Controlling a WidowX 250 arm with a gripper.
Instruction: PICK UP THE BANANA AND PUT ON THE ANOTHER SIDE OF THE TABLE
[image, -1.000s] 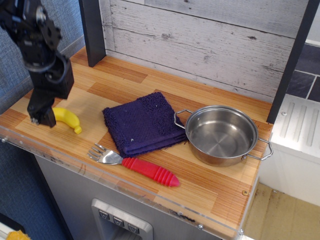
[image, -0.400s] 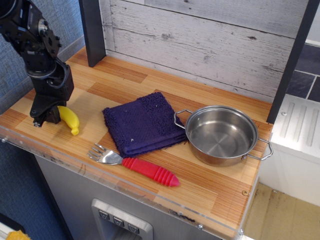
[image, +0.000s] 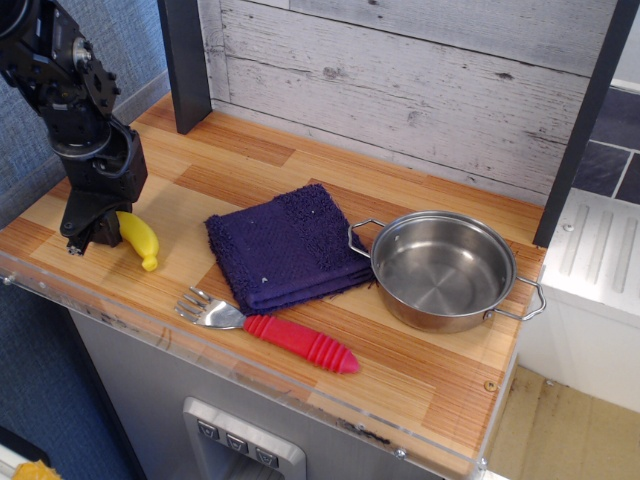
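A: Claw (image: 88, 238) is down at the table's left end, low over the wood, its tips against the near end of the banana (image: 139, 240). Whether it is clenched on the fruit or only touching it cannot be told from this angle; the black housing hides the gap.

B: And the banana itself?

A: Lying on the table (image: 420, 380) at the left front corner, stem end toward the front edge, not visibly lifted.

B: What sits beyond it?

A: A folded dark blue cloth (image: 285, 247) mid-table, well apart from the banana. A fork (image: 268, 331) with a red handle lies in front of the cloth, near the clear edge. A steel pan (image: 444, 270) stands just beside the cloth on the right, empty.

B: Progress?

A: Early, by the look of it. The arm has reached the fruit; the lift, the carry across and the set-down on the right side all appear to remain. Bare wood in front of the pan looks like the likeliest landing spot.
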